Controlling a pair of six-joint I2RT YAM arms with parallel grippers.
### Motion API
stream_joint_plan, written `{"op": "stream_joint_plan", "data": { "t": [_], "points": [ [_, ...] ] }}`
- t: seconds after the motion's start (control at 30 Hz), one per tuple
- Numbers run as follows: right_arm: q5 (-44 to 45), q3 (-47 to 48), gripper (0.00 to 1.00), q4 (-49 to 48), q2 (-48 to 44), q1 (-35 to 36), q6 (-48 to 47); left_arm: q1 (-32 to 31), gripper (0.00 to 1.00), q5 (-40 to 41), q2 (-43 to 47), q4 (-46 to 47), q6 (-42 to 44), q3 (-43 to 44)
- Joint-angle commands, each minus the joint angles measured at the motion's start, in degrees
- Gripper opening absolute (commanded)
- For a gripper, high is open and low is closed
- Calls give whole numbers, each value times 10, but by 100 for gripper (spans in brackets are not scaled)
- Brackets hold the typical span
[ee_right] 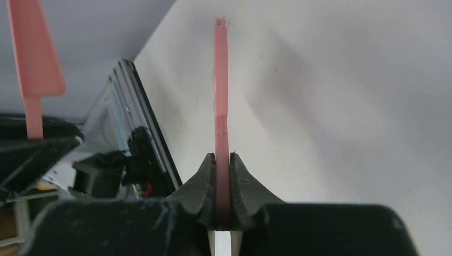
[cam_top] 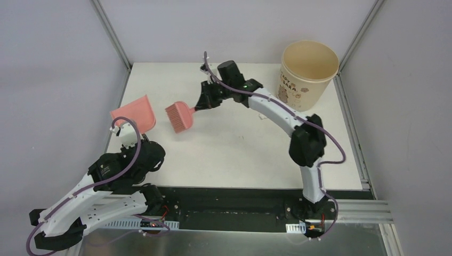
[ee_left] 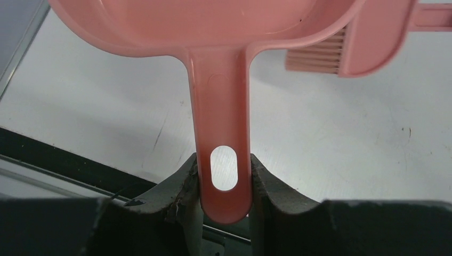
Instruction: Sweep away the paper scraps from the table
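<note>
White table (cam_top: 240,154) lies beneath left fingers (ee_left: 178,184) (clamped on dustpan (ee_left: 224,106) handle).

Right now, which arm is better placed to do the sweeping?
Right. The right claw is shut on the pink brush, bristles hanging over the table. The left claw only grips the dustpan handle, out at the left edge.

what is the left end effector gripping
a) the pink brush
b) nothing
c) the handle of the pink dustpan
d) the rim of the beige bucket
c: the left wrist view shows the left end effector shut on the handle of the dustpan, while the right end effector holds the brush.
</note>
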State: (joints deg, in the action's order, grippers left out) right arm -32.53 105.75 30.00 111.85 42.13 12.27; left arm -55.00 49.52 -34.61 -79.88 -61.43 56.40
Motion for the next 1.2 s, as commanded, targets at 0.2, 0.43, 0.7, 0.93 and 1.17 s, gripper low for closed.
{"op": "stream_joint_plan", "data": {
  "t": [0.2,0.43,0.7,0.93,1.17],
  "points": [
    [-30,283,0,-260,296,19,365,5,0,77,-4,-103,-62,36],
    [-28,331,0,-391,392,40,544,4,0,114,-35,-103,-37,27],
    [7,381,0,-396,474,58,613,4,0,117,-45,-106,-32,28],
    [74,450,0,-227,497,70,566,5,0,120,-49,-107,-21,36],
    [125,435,0,-168,475,73,522,5,0,110,-45,-105,-29,28]
  ]
}}
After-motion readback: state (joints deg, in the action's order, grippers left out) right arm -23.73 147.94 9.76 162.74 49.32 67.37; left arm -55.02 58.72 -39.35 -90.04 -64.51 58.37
